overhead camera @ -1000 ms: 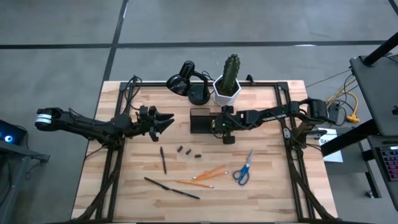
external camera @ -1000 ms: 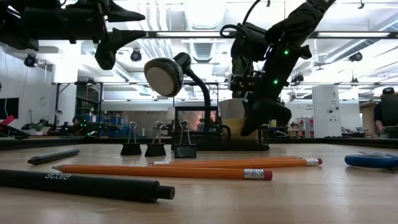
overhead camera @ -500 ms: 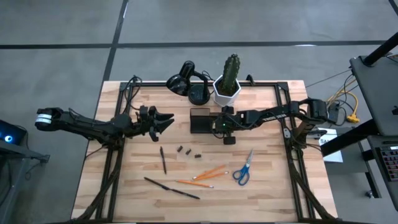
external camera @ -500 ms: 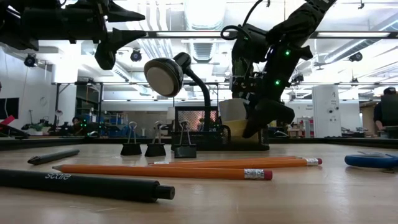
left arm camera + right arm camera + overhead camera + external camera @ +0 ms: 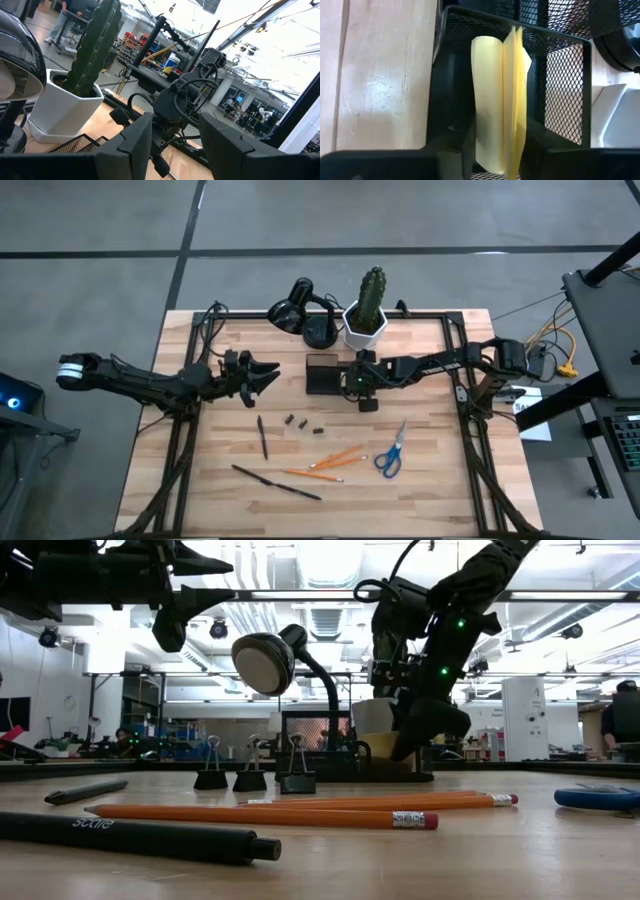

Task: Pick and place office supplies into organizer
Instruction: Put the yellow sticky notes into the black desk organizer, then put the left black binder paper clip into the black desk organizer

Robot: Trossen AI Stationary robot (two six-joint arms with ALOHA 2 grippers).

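The right gripper [image 5: 495, 150] is loosening around the yellow sticky-note pad [image 5: 502, 95], jaws now partly apart after clamping a second ago (release looks underway). The pad is standing inside the organizer [image 5: 325, 376], at table centre, 6 o'clock of the cactus pot [image 5: 365, 323]. The left gripper [image 5: 262, 373] is waiting open at 9 o'clock.

Pale "sextile"-like lettering (only partly legible) on nearest dark pen [image 5: 130, 837], no other readable text
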